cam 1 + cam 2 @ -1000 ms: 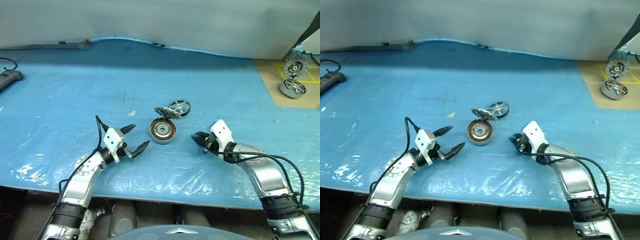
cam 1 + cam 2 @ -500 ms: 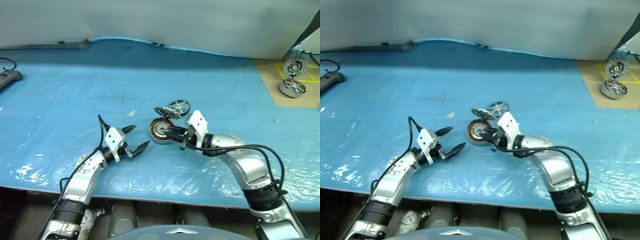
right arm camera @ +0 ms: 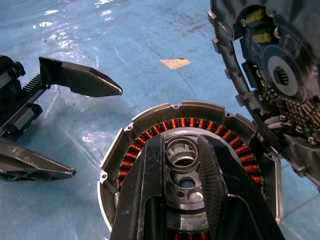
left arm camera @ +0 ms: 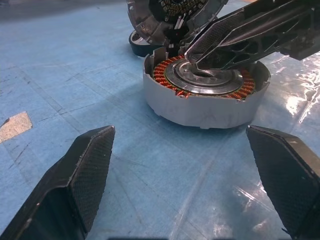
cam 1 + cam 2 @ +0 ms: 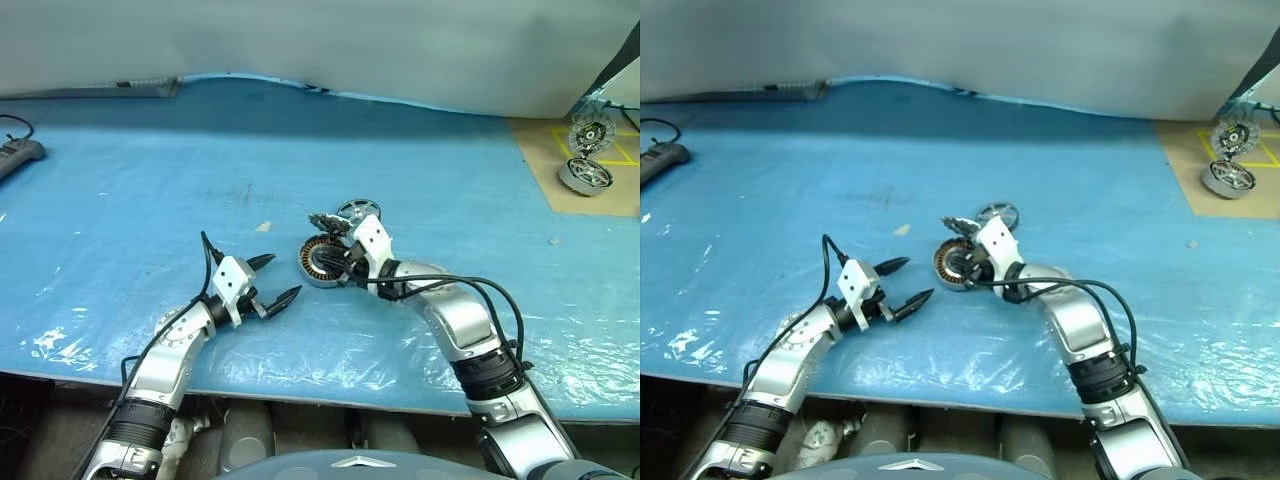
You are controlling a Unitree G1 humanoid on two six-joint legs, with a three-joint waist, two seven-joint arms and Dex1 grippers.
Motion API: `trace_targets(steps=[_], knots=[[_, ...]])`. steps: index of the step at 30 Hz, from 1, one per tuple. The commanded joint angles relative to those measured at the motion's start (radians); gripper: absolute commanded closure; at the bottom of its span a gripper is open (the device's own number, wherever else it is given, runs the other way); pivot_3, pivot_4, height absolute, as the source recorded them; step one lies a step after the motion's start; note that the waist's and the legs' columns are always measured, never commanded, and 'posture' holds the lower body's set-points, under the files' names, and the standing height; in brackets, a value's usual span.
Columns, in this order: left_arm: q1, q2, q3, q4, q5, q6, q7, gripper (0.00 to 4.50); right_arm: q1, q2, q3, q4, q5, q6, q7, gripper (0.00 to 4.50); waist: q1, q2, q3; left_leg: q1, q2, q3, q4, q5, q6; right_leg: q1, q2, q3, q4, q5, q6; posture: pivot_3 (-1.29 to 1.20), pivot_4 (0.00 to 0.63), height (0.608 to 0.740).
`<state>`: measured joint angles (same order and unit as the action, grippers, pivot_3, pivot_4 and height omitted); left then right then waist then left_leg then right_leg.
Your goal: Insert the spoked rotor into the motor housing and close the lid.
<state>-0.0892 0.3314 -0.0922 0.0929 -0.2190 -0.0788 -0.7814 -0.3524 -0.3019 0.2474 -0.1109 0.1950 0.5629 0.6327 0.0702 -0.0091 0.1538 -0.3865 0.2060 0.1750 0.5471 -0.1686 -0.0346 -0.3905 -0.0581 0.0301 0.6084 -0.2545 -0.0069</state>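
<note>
- Over the housing (image 5: 322,262), the right gripper (image 3: 182,165) has narrowly parted jaws.
- Lid (image 3: 272,75) stands open.
- Left gripper (image 5: 275,279) jaws wide, empty.

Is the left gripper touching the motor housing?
Apart. In the left wrist view, bare blue table cover separates the open left gripper from the motor housing.

Right gripper (image 3: 182,172): a second ago, on the blue sheet well to the right of the motor housing (image 5: 322,262), apart from it. Half a second ago, fingertips at the housing's right rim. Now, over the housing's open top, narrowly parted fingers (image 4: 235,35) above the silver centre, beside the raised lid (image 3: 272,75).
</note>
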Motion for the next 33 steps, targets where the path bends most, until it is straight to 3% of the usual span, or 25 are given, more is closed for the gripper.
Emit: trace_targets(steps=[1,9,10,17,21,24,32,33], knots=[[-0.006,0.003,0.0,-0.046,-0.01,0.002,-0.002,0.0,0.016,-0.012,-0.007,-0.026,0.004,-0.018,0.012,3.94,0.0,0.0,0.0,0.0,0.0,0.0,0.0,0.0,0.0,0.0,0.0,0.0,0.0,0.0,0.0,0.0,0.15,0.74],[-0.009,0.003,-0.001,-0.049,-0.007,0.005,-0.001,0.0,0.01,-0.003,0.001,0.016,-0.01,-0.031,0.005,3.94,0.0,0.0,0.0,0.001,0.0,0.0,0.001,0.0,0.0,0.001,0.0,0.0,0.001,0.0,0.0,0.0,0.15,0.74],[-0.009,0.003,-0.001,-0.049,-0.007,0.005,-0.001,0.0,0.007,0.001,0.001,0.022,-0.013,-0.034,0.0,3.22,0.0,0.0,0.0,0.001,0.0,0.0,0.001,0.0,0.0,0.001,0.0,0.0,0.001,0.0,0.0,0.0,0.15,0.74],[-0.006,0.003,0.0,-0.047,-0.008,0.005,-0.001,0.0,0.004,-0.003,-0.024,-0.049,0.013,-0.001,0.008,0.93,0.0,0.0,0.0,0.001,0.0,0.0,0.001,0.0,0.0,0.001,0.0,0.0,0.001,0.0,0.0,0.0,0.15,0.74],[-0.001,0.002,0.001,-0.047,-0.009,0.004,-0.001,0.0,0.024,-0.034,-0.059,-0.172,0.071,0.08,0.023,0.93,0.002,0.0,0.0,0.0,0.0,0.0,0.001,0.0,0.0,0.001,0.0,0.0,0.001,0.0,0.0,0.0,0.15,0.74],[0.001,0.0,0.001,-0.043,-0.009,0.002,-0.001,0.0,0.039,-0.057,-0.072,-0.236,0.091,0.131,0.02,1.52,0.002,0.0,0.0,0.001,0.0,0.0,0.001,0.0,0.0,0.001,0.0,0.0,0.001,0.0,0.0,0.0,0.15,0.74],[-0.005,-0.002,0.0,-0.025,-0.008,-0.009,-0.008,0.0,-0.055,-0.096,-0.009,-0.309,0.045,0.356,-0.079,4.42,0.0,0.0,0.0,0.001,0.0,0.0,0.002,0.0,0.0,0.001,0.0,0.0,0.001,0.0,0.0,0.0,0.15,0.74],[-0.005,-0.004,0.0,-0.023,-0.008,-0.011,-0.009,0.0,-0.077,-0.088,-0.004,-0.311,0.048,0.387,-0.089,4.47,0.0,0.0,0.0,0.001,0.0,0.0,0.002,0.0,0.0,0.001,0.0,0.0,0.002,0.0,0.0,0.0,0.15,0.74]])
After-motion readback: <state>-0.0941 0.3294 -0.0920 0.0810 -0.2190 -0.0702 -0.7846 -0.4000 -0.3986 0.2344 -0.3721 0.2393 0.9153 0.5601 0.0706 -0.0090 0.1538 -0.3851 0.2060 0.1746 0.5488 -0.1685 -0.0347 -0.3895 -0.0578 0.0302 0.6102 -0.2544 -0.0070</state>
